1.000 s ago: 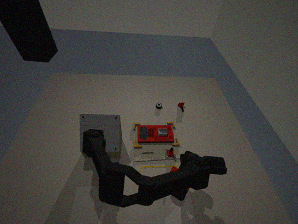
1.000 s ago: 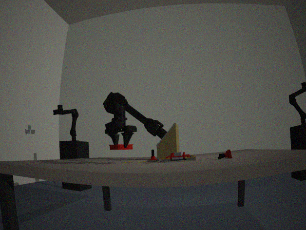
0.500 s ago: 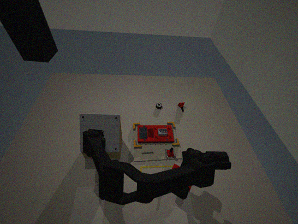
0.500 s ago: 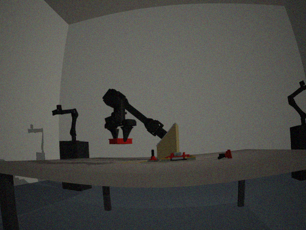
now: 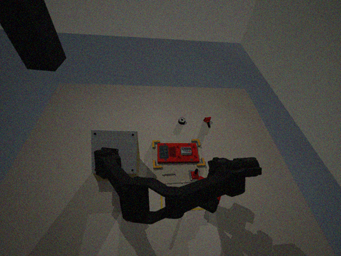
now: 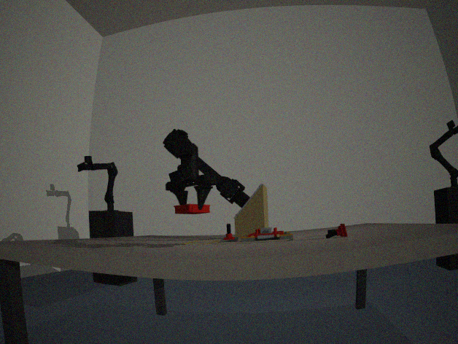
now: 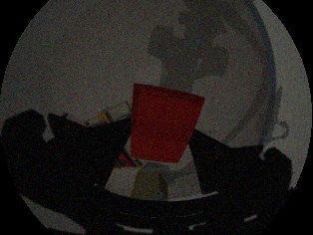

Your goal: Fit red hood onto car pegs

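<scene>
The red hood (image 6: 192,210) (image 7: 166,107) is held level or nearly so, well above the table, to the left of the jig in the exterior view. My gripper (image 6: 191,205) (image 7: 160,125) is shut on it, one finger on each side. In the top view the arm hides most of the hood. The red chassis (image 5: 173,159) (image 6: 255,234) sits in the jig with yellow corner brackets (image 5: 201,163). The silver engine block (image 5: 186,150) (image 6: 266,230) is on its deck. The pegs are too small to tell apart clearly.
A grey-topped wedge block (image 5: 115,142) (image 6: 255,214) stands left of the jig in the top view. A black-stemmed red piece (image 5: 194,174) (image 6: 228,235) stands near the jig. A wheel (image 5: 181,120) and a red-and-black part (image 5: 207,120) (image 6: 341,230) lie beyond it.
</scene>
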Controlling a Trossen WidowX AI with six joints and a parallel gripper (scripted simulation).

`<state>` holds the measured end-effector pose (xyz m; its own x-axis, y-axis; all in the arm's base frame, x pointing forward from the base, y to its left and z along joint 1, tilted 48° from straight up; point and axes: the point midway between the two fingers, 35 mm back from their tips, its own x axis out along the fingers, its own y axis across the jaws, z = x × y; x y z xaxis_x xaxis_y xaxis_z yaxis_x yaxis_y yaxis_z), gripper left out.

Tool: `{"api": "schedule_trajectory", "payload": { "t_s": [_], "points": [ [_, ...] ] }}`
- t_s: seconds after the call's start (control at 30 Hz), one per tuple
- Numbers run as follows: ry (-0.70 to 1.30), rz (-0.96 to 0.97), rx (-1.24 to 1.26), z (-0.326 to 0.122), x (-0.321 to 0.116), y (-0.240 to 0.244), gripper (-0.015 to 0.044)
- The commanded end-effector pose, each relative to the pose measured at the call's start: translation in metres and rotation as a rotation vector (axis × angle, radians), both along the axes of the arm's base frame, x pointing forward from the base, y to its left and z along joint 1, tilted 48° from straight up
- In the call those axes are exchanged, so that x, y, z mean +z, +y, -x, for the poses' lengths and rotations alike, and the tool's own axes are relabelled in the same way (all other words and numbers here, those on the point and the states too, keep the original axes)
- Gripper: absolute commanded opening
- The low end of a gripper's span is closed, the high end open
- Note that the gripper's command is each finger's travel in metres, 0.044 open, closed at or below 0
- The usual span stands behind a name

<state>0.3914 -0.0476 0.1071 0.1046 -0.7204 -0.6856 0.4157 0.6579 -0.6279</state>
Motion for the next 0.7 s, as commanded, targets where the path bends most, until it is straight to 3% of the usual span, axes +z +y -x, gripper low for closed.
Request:
{"api": "schedule_trajectory", "payload": {
  "t_s": [0.0,0.67],
  "points": [
    [0.042,-0.006,0.025,0.002,-0.02,0.014,0.0],
    [0.215,0.005,0.198,0.018,-0.093,0.085,0.0]
  ]
}}
